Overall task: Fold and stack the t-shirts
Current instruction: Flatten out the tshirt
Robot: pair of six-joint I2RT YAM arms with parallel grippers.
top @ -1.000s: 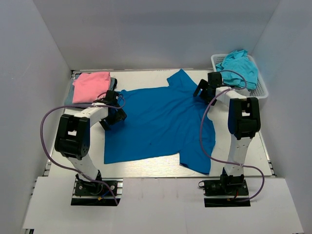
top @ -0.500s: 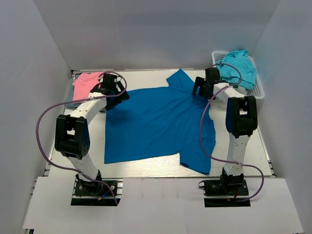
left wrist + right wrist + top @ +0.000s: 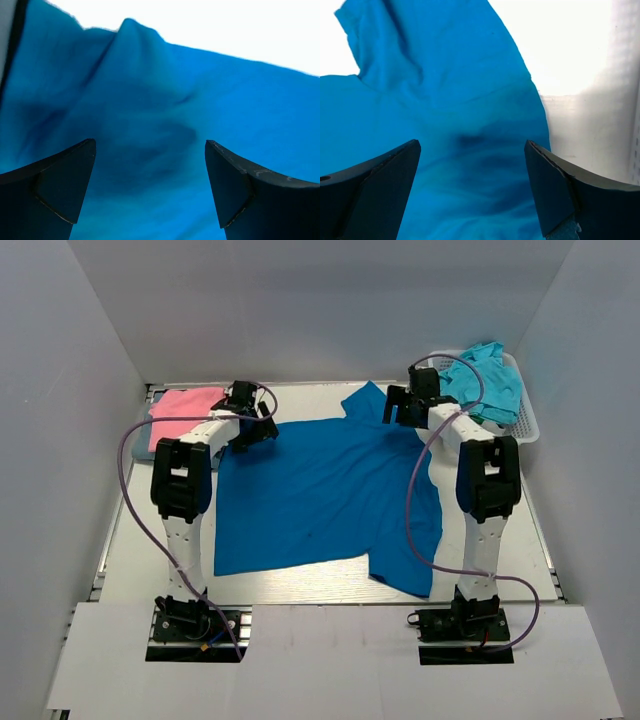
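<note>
A large royal-blue t-shirt (image 3: 330,490) lies spread flat on the white table (image 3: 300,580). My left gripper (image 3: 256,426) is open, low over the shirt's far left corner; blue cloth (image 3: 150,125) fills its wrist view between the spread fingers. My right gripper (image 3: 398,410) is open over the shirt's far right sleeve (image 3: 450,100). Neither holds anything. A folded pink t-shirt (image 3: 182,412) lies on a grey-blue one at the far left. A turquoise t-shirt (image 3: 485,380) lies in the white basket (image 3: 532,420).
Grey walls close in the table on the left, back and right. The white lattice basket stands at the far right corner. The pink stack sits at the far left corner, just left of my left gripper. Purple cables loop off both arms.
My left arm has swung from the shirt's left edge up to its far left corner. My right gripper has moved a little farther back and left over the sleeve. The shirt has not moved.
</note>
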